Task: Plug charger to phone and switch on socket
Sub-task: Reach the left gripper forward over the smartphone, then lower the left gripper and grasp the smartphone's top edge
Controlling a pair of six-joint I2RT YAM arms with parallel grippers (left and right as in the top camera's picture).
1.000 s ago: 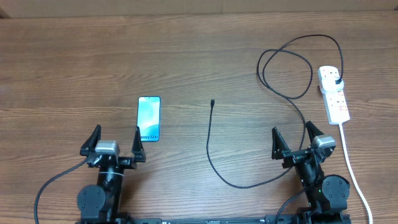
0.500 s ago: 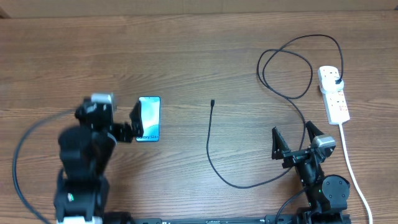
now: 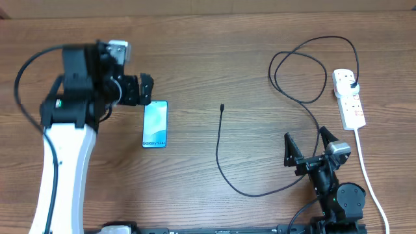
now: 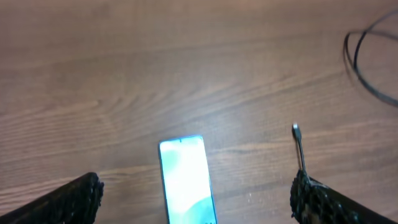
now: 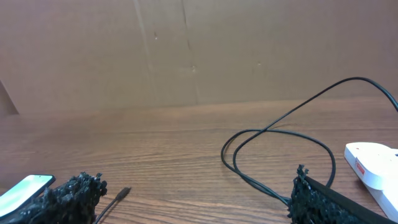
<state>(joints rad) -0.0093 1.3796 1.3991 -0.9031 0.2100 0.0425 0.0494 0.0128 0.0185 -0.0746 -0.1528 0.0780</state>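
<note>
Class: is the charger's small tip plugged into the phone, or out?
Out. The charger's tip lies alone on the table, clearly apart from the phone.

A: Overhead looks straight down from far up, whole table [image 3: 208, 58] in frame.
B: Left wrist?
A: Tilted down from well above the phone [image 4: 186, 180]. Right wrist sits low, nearly level across the tabletop. All three share phone and charger [image 3: 219, 140] tip.
</note>
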